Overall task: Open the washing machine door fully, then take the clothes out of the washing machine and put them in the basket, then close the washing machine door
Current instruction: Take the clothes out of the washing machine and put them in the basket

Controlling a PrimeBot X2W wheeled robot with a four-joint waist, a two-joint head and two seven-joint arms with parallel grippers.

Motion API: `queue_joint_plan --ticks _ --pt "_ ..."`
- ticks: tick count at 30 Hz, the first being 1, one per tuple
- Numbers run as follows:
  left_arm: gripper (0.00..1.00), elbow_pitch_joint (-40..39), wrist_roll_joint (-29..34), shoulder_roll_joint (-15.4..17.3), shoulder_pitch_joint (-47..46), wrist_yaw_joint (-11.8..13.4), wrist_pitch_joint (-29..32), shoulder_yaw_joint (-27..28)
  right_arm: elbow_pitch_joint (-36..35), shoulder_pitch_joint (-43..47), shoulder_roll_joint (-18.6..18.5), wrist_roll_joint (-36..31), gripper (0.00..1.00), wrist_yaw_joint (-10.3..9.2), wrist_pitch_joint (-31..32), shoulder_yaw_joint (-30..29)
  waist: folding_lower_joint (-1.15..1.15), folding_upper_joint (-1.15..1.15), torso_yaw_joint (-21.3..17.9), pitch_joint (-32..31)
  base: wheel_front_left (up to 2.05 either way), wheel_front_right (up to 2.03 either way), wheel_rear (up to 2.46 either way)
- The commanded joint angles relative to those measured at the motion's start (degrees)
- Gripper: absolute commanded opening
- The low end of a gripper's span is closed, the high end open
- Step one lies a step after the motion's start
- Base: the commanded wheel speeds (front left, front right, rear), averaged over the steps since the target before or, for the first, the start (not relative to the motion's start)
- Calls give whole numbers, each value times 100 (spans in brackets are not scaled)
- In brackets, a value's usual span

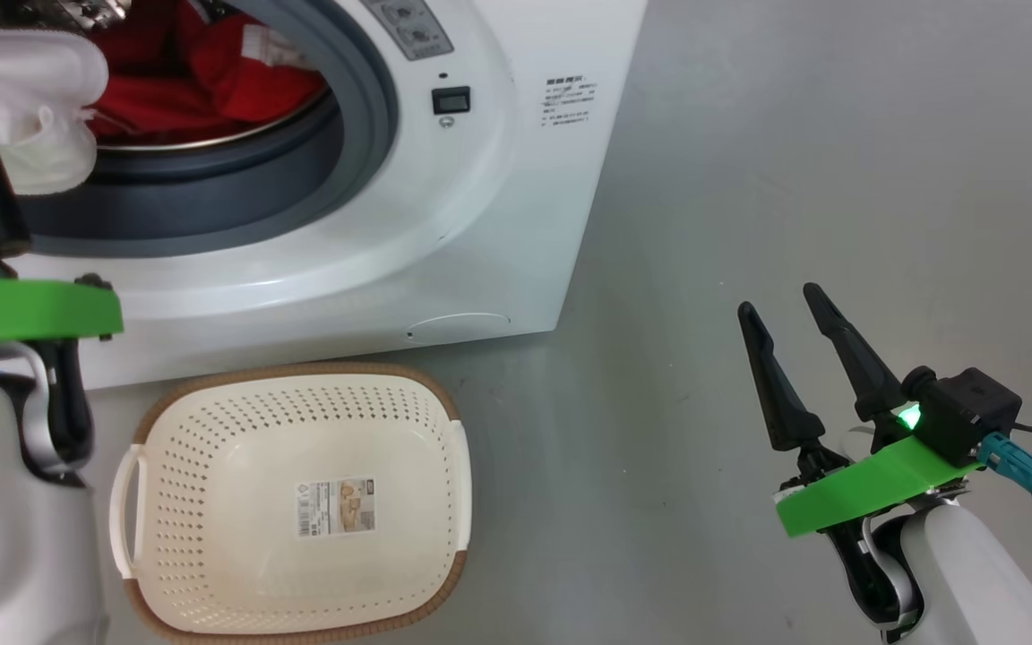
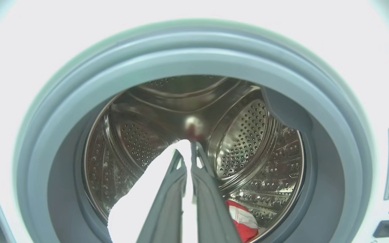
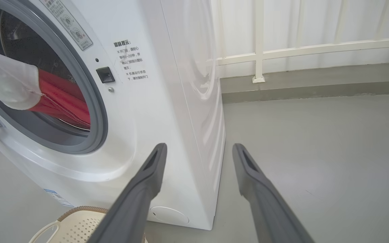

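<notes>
On the washing machine (image 1: 480,224) sits a Chinese notice (image 1: 570,101) — left jaws clamp white clothes (image 1: 41,107), right jaws apart.

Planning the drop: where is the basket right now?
In the head view the basket sits on the floor at lower left, just in front of the washing machine.

You see the washing machine (image 1: 480,224) cut off by the head view's top edge; its printed notice (image 1: 570,100) is too small to read. In front of it, the sticker (image 1: 337,506) in the basket (image 1: 184,466) is unreadable. At its mouth, the white garment (image 2: 137,206) in the left gripper (image 2: 187,152) glares to blank white.
</notes>
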Motion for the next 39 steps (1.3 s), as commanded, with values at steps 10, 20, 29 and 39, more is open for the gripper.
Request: queue_joint_plan --ticks 10,20,29,39 --pt "0 -1662 276 -164 624 -223 -52 479 -126 205 -60 -23 100 36 -37 54 0 0 122 -154 0 0 0" --pt "0 -2821 293 -299 1025 -361 -52 536 -131 320 -95 -27 100 36 -37 19 0 0 207 -322 0 0 0" --pt "0 -3700 331 -340 1314 -380 -52 353 -156 374 -111 -36 100 36 -37 -22 0 0 243 -352 0 0 0" --pt "0 -3209 134 -351 1926 -233 -52 157 -161 351 -107 -24 100 36 -37 7 0 0 202 -307 0 0 0"
